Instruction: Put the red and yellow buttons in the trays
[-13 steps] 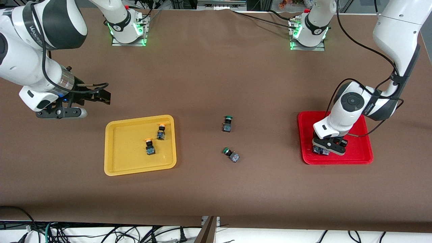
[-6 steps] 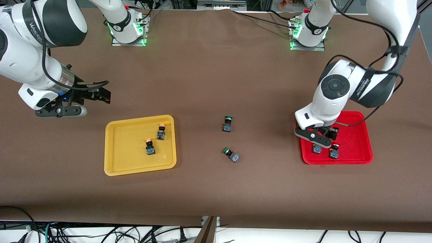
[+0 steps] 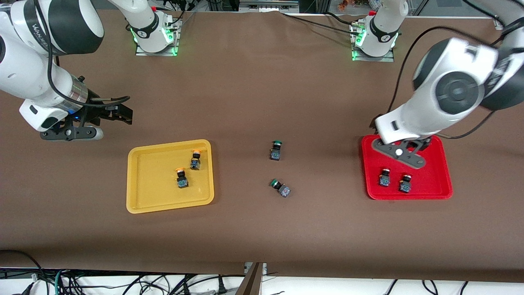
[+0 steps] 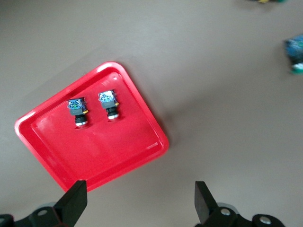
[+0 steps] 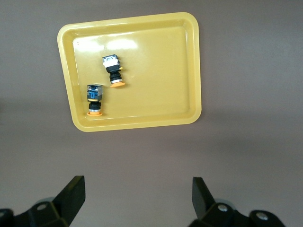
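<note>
The red tray (image 3: 434,180) lies toward the left arm's end and holds two red-capped buttons (image 3: 384,177) (image 3: 405,183) side by side. My left gripper (image 3: 403,153) hangs open and empty over the tray's edge nearer the bases. The left wrist view shows the red tray (image 4: 109,151), both red buttons (image 4: 77,112) (image 4: 109,104) and the gripper (image 4: 139,205). The yellow tray (image 3: 139,205) holds two orange-yellow buttons (image 3: 195,159) (image 3: 181,178). My right gripper (image 3: 118,114) waits open and empty over bare table beside it. The right wrist view shows the gripper (image 5: 137,198), the yellow tray (image 5: 156,71) and its buttons (image 5: 113,71) (image 5: 94,99).
Two green-capped buttons (image 3: 276,150) (image 3: 280,187) lie on the brown table between the trays, the second tipped on its side. Both also show in the left wrist view (image 4: 296,49). The arm bases stand along the table's edge farthest from the camera.
My left gripper was low in the red tray, has let go of a red button there, and has risen open toward the bases. The right arm has barely moved.
</note>
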You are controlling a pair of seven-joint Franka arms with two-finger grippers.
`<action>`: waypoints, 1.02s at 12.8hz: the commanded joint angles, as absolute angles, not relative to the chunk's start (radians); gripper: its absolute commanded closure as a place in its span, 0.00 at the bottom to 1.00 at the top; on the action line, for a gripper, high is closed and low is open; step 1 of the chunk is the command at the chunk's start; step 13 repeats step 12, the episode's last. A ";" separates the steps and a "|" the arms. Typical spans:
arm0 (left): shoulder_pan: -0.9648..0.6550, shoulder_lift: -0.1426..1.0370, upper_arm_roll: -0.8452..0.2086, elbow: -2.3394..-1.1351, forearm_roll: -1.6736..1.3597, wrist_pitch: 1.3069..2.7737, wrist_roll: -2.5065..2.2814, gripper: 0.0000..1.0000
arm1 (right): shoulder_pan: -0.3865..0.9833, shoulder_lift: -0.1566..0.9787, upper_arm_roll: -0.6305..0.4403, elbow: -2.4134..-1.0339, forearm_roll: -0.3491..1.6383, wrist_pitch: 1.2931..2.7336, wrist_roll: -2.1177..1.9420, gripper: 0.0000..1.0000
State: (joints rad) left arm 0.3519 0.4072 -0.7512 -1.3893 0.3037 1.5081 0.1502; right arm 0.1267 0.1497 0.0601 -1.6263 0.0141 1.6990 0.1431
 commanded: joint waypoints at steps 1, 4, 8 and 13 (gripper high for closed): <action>0.338 0.294 -0.604 -1.333 0.156 1.445 0.375 0.00 | 0.112 0.127 0.075 -1.649 0.003 1.692 0.147 0.00; 0.052 0.160 -0.103 -1.391 -0.018 1.454 0.442 0.00 | 0.112 0.129 0.075 -1.648 0.003 1.692 0.147 0.00; -0.146 -0.081 0.152 -1.765 -0.017 1.769 0.333 0.00 | 0.112 0.135 0.075 -1.637 -0.002 1.700 0.143 0.00; -0.140 -0.100 0.150 -1.787 -0.025 1.770 0.299 0.00 | 0.104 0.150 0.075 -1.611 -0.002 1.700 0.109 0.00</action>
